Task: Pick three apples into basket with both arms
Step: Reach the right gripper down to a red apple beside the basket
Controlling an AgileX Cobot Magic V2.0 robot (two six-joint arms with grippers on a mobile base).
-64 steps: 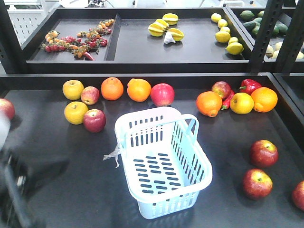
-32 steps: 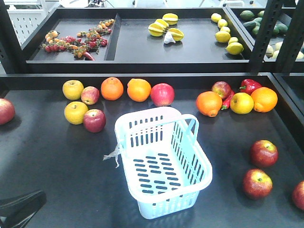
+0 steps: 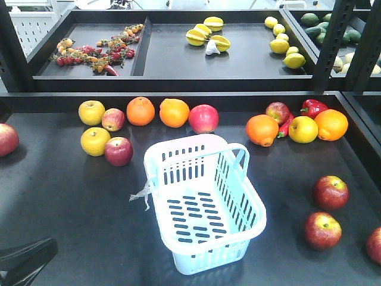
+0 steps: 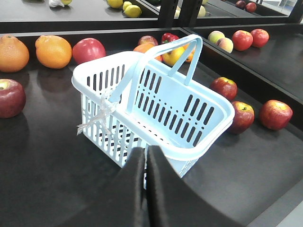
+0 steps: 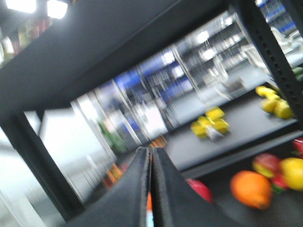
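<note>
The basket sits in the middle of the dark worktop with nothing in it, its white strip hanging off the left rim. I'd say the job has barely begun and all three picks are left. Three dark red apples lie well to its right: one near the worktop's right side, another just in front of it, and a third half cut off at the picture's edge. None touches the basket. On the other side a further red apple rests against a yellow apple, and behind them runs a back row with oranges. The left arm is low, well to the left of the basket, its jaws pressed flat together with nothing between them. The right arm shows only in a blurred wrist view tilted up at the shelving; its jaws are also closed on nothing, and I cannot tell how near the apples it is.
</note>
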